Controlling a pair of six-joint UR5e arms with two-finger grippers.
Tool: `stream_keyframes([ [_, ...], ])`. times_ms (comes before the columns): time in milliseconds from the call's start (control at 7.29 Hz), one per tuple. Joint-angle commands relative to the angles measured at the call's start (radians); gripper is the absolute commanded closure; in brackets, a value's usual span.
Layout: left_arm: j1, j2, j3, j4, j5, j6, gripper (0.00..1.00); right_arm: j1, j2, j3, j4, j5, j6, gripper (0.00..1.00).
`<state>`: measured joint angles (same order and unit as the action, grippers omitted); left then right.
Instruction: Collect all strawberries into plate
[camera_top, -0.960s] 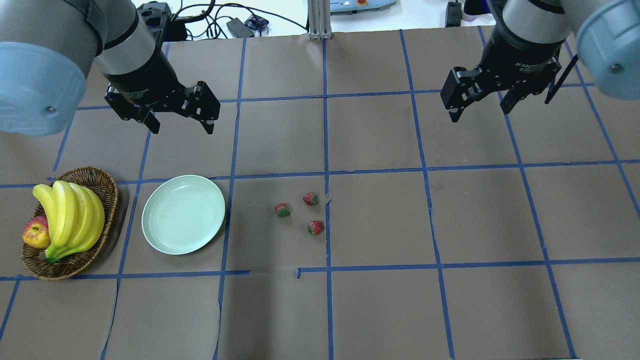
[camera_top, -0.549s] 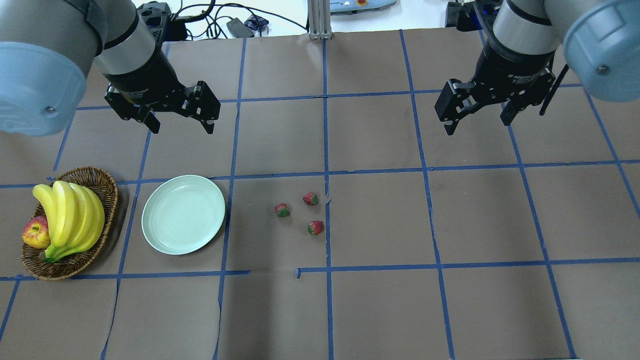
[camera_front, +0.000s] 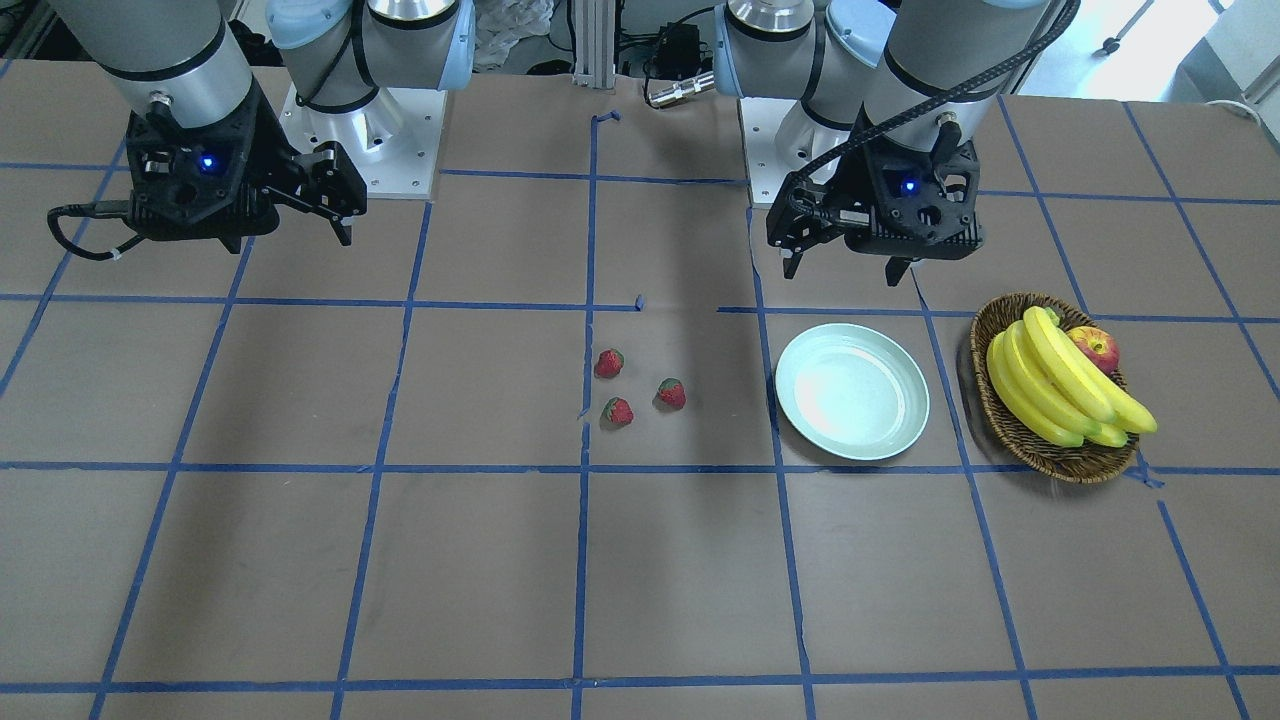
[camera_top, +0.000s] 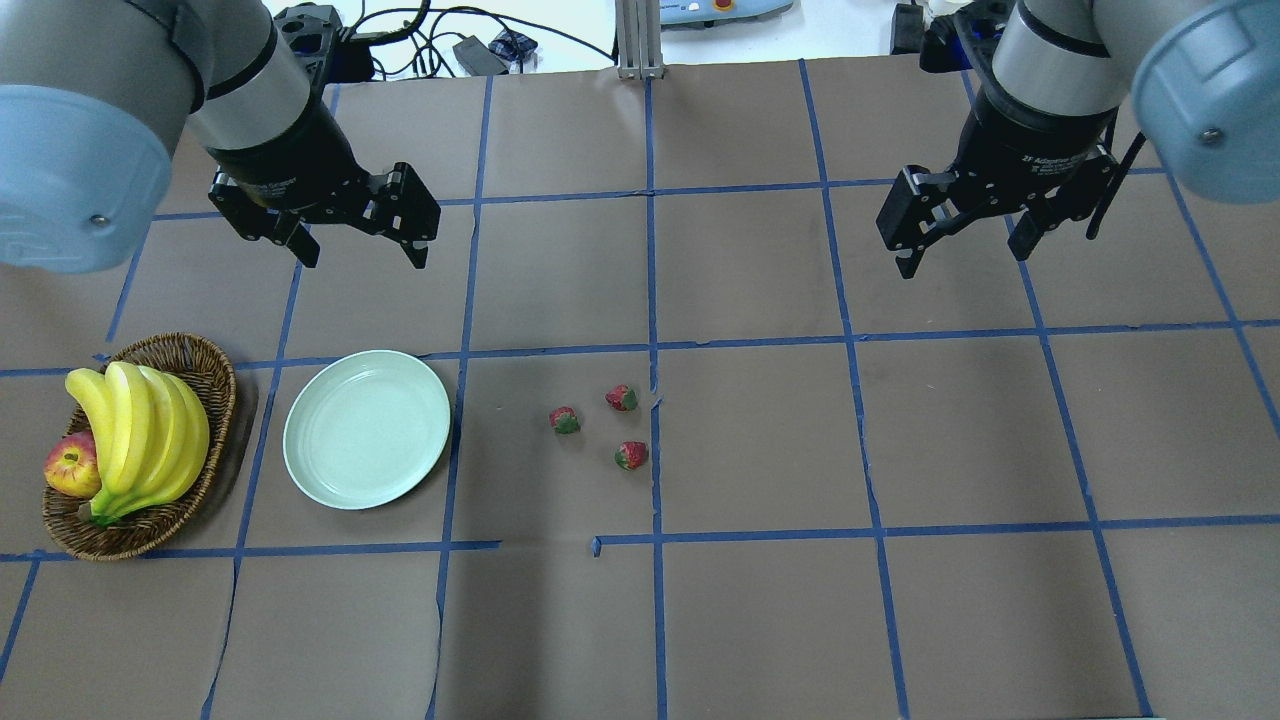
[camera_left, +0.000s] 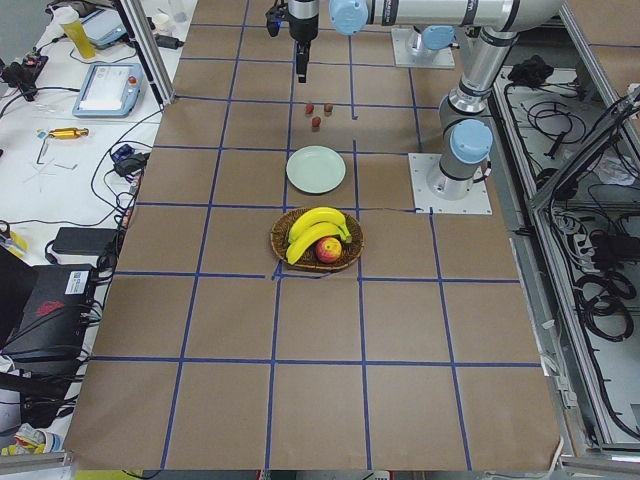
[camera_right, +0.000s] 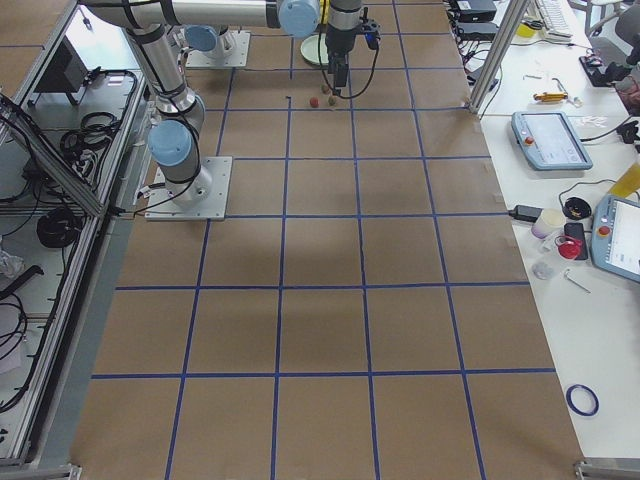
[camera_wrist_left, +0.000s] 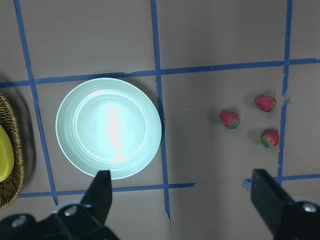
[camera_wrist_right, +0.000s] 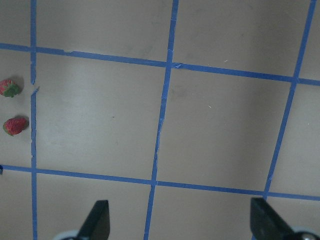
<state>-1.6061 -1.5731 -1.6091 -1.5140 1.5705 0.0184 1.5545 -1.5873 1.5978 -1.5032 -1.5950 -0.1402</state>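
Three small red strawberries lie close together on the brown table near its middle (camera_top: 565, 420) (camera_top: 621, 398) (camera_top: 631, 456); they also show in the front view (camera_front: 609, 362). The empty mint-green plate (camera_top: 367, 429) sits to their left, also in the left wrist view (camera_wrist_left: 108, 128). My left gripper (camera_top: 365, 245) hangs open and empty in the air, beyond the plate. My right gripper (camera_top: 962, 255) hangs open and empty, far to the right of the strawberries. Two strawberries show at the left edge of the right wrist view (camera_wrist_right: 10, 87).
A brown wicker basket (camera_top: 200, 362) with bananas (camera_top: 140, 430) and a red-yellow apple (camera_top: 72, 465) stands left of the plate. Blue tape lines grid the table. Cables and devices lie beyond the far edge.
My right gripper has shifted a little lower and nearer in the overhead view and turned slightly. My left gripper, the plate and the strawberries have not moved.
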Motion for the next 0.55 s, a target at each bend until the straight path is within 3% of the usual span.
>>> stream_keyframes([
  [0,0.000,-0.005,0.001,0.003,-0.003,-0.008,0.00,0.006,0.001,-0.005,0.000,-0.046,0.001,0.00],
  [412,-0.002,-0.013,0.001,0.005,0.000,-0.006,0.00,0.009,0.022,0.001,-0.118,-0.030,0.001,0.00],
])
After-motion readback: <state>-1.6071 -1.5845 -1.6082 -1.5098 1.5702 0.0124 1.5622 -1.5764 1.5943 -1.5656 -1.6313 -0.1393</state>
